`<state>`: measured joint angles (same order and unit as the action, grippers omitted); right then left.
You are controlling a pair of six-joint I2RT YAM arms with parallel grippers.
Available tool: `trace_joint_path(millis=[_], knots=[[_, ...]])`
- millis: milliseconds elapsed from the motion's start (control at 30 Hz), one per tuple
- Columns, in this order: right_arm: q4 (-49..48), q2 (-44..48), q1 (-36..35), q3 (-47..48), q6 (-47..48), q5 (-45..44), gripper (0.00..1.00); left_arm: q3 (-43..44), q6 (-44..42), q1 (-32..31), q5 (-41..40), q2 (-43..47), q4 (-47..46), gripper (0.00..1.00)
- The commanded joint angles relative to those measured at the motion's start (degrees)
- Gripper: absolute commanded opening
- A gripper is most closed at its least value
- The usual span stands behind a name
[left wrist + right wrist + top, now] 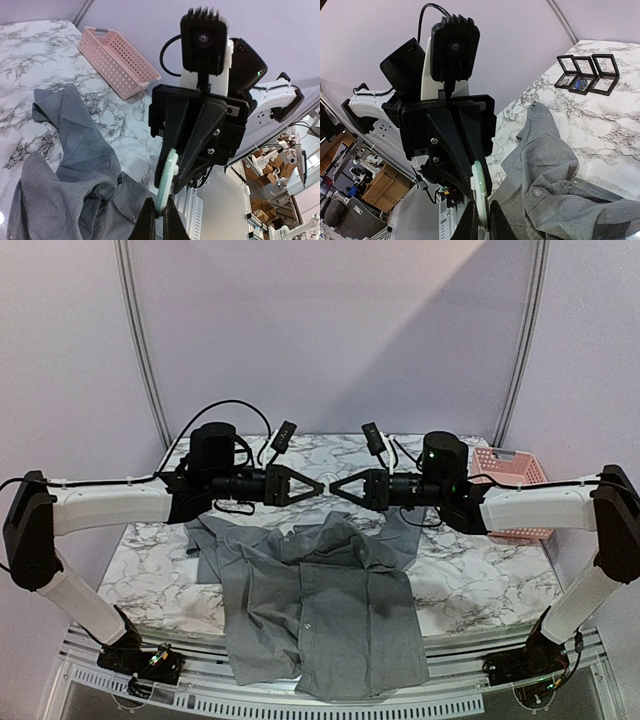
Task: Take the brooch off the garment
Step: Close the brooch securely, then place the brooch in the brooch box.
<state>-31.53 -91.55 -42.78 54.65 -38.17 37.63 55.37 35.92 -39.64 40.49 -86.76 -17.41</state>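
Note:
My left gripper (318, 487) and right gripper (338, 487) meet tip to tip in mid-air above the table. Both are shut on a pale green disc-shaped brooch (167, 177), each pinching an opposite edge; it also shows in the right wrist view (480, 192). My left fingertips (148, 224) clamp its left rim, and my right fingertips (496, 225) clamp the other rim. The grey collared garment (320, 610) lies crumpled on the marble table below, apart from the brooch, its hem hanging over the near edge. It also shows in both wrist views (65, 185) (570, 190).
A pink perforated basket (510, 480) stands at the table's back right and shows in the left wrist view (117, 62). Three black open display cases (587, 72) sit in a row on the marble table (160, 570) at its far left.

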Motion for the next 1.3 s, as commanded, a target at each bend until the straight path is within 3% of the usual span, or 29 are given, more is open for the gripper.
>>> trace_joint_path(millis=[0,367,600,900,1100,1267], knots=[[1.3,2.2,4.2,-1.7,1.4,-4.2,0.11,-1.4,0.8,2.9,-1.4,0.3,2.1,0.0],[-0.3,4.5,4.2,-3.1,2.8,-3.2,0.36,-1.7,0.6,3.2,-1.8,0.3,2.1,0.0],[2.8,6.7,4.2,-3.4,5.1,-6.6,0.45,-1.3,-1.9,3.8,-4.3,1.8,5.9,0.0],[10.9,10.9,4.6,-3.7,9.0,-17.2,0.54,5.2,-16.1,6.4,-19.6,6.2,29.9,0.0],[15.5,13.4,6.6,-4.0,10.5,-23.4,0.55,15.1,-27.7,7.6,-40.7,0.8,51.4,0.0],[20.2,16.0,8.8,-4.3,12.5,-30.2,0.57,23.0,-33.5,7.6,-53.6,-4.4,58.9,0.0]])
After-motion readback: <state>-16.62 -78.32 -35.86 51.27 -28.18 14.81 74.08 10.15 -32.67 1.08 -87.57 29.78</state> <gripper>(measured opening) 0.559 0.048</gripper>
